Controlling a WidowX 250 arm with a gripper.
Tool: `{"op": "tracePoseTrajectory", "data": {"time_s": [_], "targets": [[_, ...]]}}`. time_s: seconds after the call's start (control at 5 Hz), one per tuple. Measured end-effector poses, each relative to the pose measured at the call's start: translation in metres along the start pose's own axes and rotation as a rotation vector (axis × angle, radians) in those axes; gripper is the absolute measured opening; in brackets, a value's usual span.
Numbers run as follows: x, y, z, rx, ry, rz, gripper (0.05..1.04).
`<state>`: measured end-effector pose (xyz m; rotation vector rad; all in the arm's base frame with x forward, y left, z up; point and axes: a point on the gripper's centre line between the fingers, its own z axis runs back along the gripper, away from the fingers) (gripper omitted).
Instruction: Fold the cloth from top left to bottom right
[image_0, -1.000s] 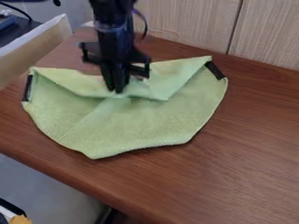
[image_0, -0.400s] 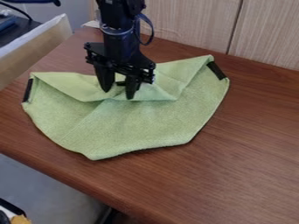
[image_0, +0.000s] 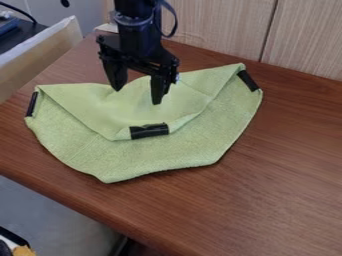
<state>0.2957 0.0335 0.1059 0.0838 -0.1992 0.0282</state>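
And here's the black two-finger gripper (image_0: 137, 96), hanging over the upper half of the pale green fabric cloth (image_0: 133, 157), its two fingers spread well apart! One fingertip sits over the cloth left of centre, the other nearer the camera and to the right; whether either tip touches the fabric, I cannot tell.

Now the count: one gripper, one cloth, one brown wood-grain table (image_0: 287, 175) with that cloth lying on it, left of centre in the view. One broad flap (image_0: 103, 110) lies folded down over the cloth's upper part, its lower edge short of the cloth's bottom edge. And three black strips on the fabric: one at the left corner (image_0: 32, 103), one at the upper right (image_0: 247, 80), one on the flap's lower edge (image_0: 149, 131)!
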Motion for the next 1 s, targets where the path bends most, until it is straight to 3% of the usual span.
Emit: {"op": "tracePoseTrajectory", "data": {"time_s": [0.2, 0.4, 0.6, 1.0], "targets": [[0.011, -0.001, 0.023, -0.021, -0.038, -0.003, 1.001], [0.024, 0.001, 0.051, -0.027, -0.037, -0.008, 1.001], [0.03, 0.004, 0.07, -0.064, -0.01, -0.023, 1.001], [0.028, 0.005, 0.069, -0.069, 0.002, -0.022, 1.001]]}}
